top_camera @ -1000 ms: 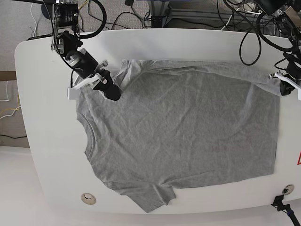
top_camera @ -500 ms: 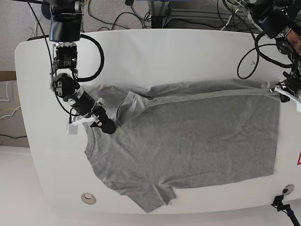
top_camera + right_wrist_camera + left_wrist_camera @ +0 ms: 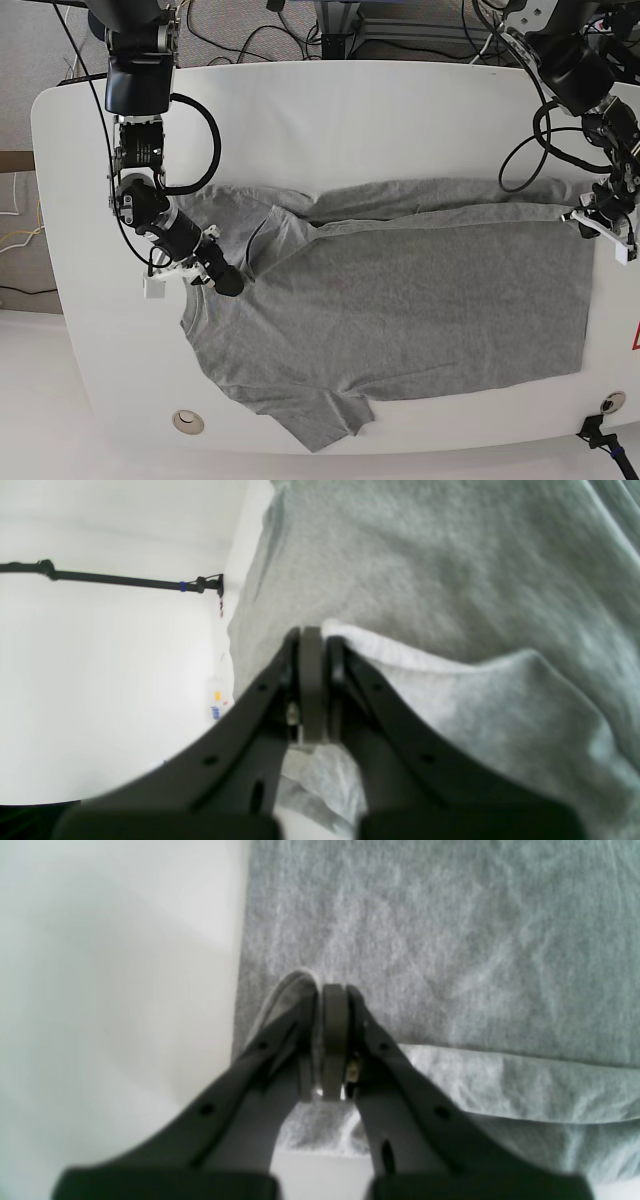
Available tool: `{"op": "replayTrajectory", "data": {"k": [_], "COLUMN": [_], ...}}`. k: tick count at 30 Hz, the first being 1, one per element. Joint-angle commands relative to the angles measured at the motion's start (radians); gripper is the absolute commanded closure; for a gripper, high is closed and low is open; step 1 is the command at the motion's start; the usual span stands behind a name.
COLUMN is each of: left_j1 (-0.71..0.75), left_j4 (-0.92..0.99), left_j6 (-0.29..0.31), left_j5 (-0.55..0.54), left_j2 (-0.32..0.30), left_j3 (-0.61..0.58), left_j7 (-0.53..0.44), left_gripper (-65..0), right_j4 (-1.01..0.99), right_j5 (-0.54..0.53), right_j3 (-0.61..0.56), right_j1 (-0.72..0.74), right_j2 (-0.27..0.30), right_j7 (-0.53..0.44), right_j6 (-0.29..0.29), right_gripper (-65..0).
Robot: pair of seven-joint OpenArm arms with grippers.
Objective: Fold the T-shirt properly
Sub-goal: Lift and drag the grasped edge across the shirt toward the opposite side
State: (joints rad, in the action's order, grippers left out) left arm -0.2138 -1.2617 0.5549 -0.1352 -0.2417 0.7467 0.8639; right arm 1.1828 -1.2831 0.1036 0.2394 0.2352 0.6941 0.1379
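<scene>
Jaws on both sides are clamped flat on fabric: the right gripper (image 3: 312,680) pinches a bunched fold at the shoulder end, the left gripper (image 3: 330,1040) pinches the hem corner, no gap visible between the pads in either wrist view. The wrinkled heather-grey cotton T-shirt (image 3: 400,310) lies on the white rounded table (image 3: 330,110), collar toward the base view's left, hem toward its right, with the far long edge lifted and drawn over the body as a narrow doubled strip between the two grips. My read on handling: light, limp, zero stiffness, so it sags and creases wherever it isn't tensioned; cotton on cotton drags, so the folded layer will tend to pull the lower one with it. Best holds are seams, meaning hem corners and shoulder or sleeve seams, where the cloth is doubled and won't slide out of a pinch; both current grips look about right for that. Pose: the right arm (image 3: 150,190) hangs down from its mount at the table's far left, wrist angled inward and low over the shirt; the left arm (image 3: 585,80) reaches from the far right corner, wrist bent down to the table edge. Near sleeve (image 3: 325,420) lies flat, untouched.
</scene>
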Motion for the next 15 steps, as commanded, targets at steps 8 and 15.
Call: {"op": "replayTrajectory", "data": {"k": [8, 15], "left_j1": [-0.091, -0.114], "left_j4": [0.107, 0.173], "left_j6": [0.001, 0.001], "left_j5": [-0.014, -0.017], "left_j2": [-0.063, -0.100], "left_j3": [-0.008, -0.131], "left_j7": [-0.065, -0.173], "left_gripper": [0.0, 0.0], "right_j4": [-0.128, -0.129], "right_j5": [0.041, 0.043], "right_j3": [0.005, 0.005], "right_j1": [0.137, 0.183], "right_j2": [0.011, 0.013], "right_j7": [-0.015, -0.029], "right_j6": [0.024, 0.024], "right_gripper": [0.0, 0.0]}}
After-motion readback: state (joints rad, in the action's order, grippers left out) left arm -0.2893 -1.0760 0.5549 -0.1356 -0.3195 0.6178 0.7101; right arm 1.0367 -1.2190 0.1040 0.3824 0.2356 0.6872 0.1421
